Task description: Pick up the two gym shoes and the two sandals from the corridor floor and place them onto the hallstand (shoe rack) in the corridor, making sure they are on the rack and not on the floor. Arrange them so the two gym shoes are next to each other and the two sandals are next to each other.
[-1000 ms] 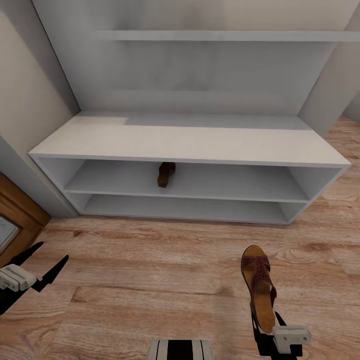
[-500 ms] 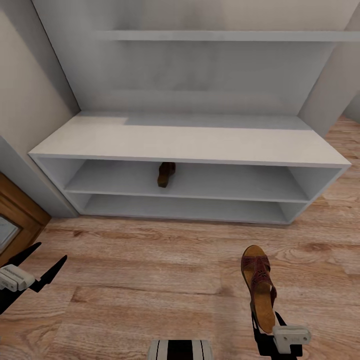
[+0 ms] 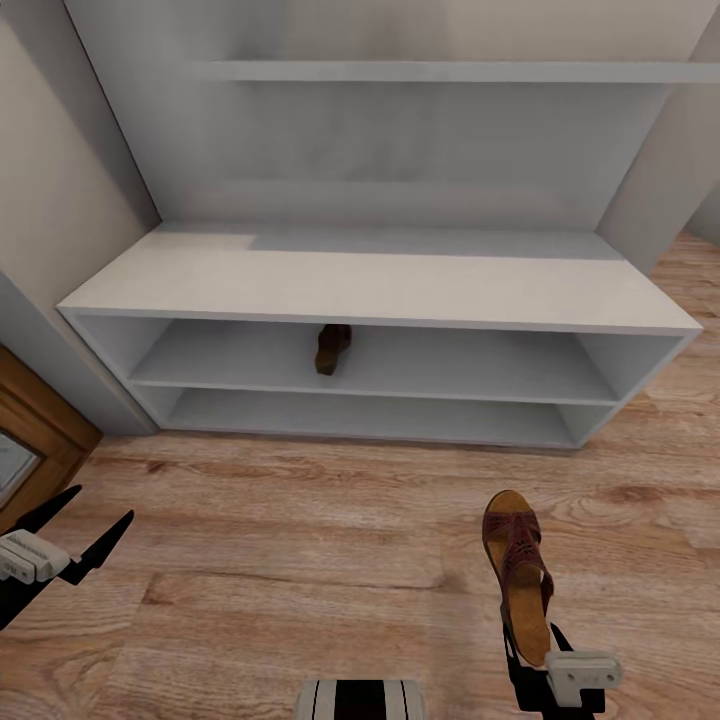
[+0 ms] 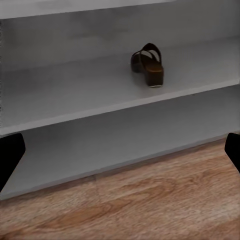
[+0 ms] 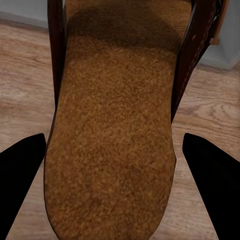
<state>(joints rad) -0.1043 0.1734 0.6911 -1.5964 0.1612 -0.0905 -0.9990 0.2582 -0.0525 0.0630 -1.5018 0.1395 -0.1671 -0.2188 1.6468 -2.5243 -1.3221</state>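
Note:
One dark brown sandal (image 3: 520, 575) with a tan footbed hangs just above the corridor floor (image 3: 300, 540), toe toward the hallstand (image 3: 400, 285). My right gripper (image 3: 537, 648) is shut on its heel end. In the right wrist view the footbed (image 5: 110, 125) lies between the two black fingers (image 5: 20, 190). The other sandal (image 3: 331, 348) stands on the hallstand's upper tier near the middle, and the left wrist view shows that sandal (image 4: 148, 64) on the shelf (image 4: 75, 95). My left gripper (image 3: 105, 502) is open and empty low at the left, also seen as (image 4: 120, 150). The gym shoes are out of view.
A beige wall and a brown wooden door frame (image 3: 35, 430) stand at the left of the rack. The rack's thick top and lower tier (image 3: 370, 415) are bare, with a high shelf (image 3: 450, 72) above. My base (image 3: 360, 700) shows at the bottom edge.
My left gripper has drifted slightly down and to the left. The right gripper, both sandals and the view are unchanged.

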